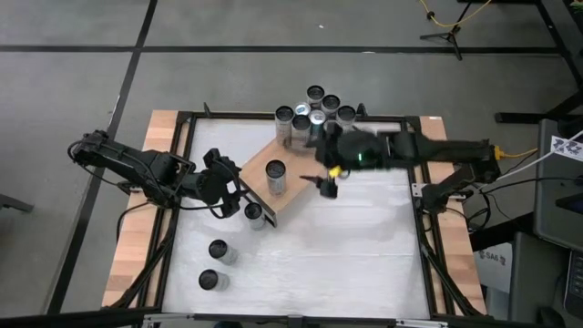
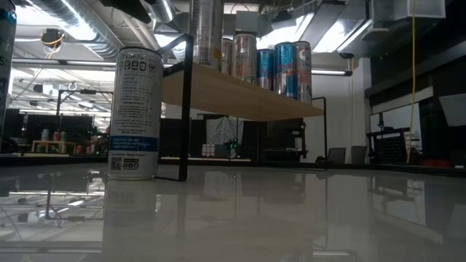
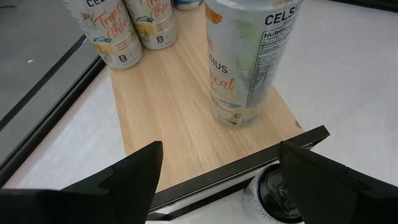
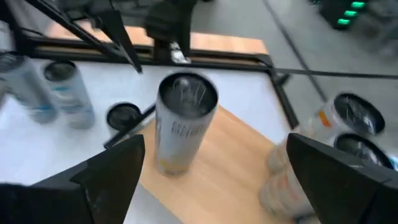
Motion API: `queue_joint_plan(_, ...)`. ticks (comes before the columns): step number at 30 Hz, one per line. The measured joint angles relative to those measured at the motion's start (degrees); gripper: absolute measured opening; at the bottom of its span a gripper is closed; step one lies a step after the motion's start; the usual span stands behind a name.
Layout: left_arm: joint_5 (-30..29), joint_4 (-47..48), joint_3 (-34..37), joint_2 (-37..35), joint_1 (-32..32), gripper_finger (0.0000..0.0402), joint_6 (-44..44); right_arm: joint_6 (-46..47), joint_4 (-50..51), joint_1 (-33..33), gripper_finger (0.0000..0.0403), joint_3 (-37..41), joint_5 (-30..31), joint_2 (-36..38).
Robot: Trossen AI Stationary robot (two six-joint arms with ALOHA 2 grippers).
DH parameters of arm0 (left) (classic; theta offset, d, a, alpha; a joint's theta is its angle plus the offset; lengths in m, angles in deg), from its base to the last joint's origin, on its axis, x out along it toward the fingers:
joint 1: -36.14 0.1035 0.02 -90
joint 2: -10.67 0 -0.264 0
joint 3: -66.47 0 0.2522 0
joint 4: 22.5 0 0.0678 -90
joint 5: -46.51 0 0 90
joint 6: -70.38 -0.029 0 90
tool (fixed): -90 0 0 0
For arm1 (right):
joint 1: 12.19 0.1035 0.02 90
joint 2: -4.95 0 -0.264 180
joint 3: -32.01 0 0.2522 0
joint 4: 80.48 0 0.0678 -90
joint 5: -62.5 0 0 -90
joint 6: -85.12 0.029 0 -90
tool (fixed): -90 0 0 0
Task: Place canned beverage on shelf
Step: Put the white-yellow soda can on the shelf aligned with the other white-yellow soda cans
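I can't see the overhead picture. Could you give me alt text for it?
Seen from above, a wooden shelf sits angled on a white table, one can standing alone on it and a cluster at its far end. Open left gripper and right gripper flank it; three cans stand on the table.

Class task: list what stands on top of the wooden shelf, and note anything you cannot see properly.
On the shelf one can stands alone near its front end. A cluster of cans stands at its far end, partly covered by the right arm, so their number is uncertain.
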Motion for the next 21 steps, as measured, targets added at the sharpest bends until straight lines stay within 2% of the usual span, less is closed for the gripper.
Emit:
queue_joint_plan(2,0.3,0.0,0.0,0.0,0.0,0.0314,0.0,2.3,-0.7,2.9,0.0388,2.4,5.8,0.1)
queue_joint_plan(6,0.3,0.0,0.0,0.0,0.0,0.0314,0.0,9.0,-5.1,6.7,0.0388,10.2,12.5,0.9)
queue_joint_plan(11,0.4,-0.1,0.0,0.0,0.0,0.0314,0.0,14.0,-24.3,9.4,0.0388,21.9,20.1,1.9)
queue_joint_plan(15,0.4,-0.2,0.0,0.0,0.0,0.0314,0.0,15.9,-37.9,10.4,0.0388,27.8,27.9,1.8)
queue_joint_plan(21,0.4,-0.3,0.0,0.0,0.0,0.0314,0.0,16.8,-47.2,10.2,0.0388,32.5,28.6,1.6)
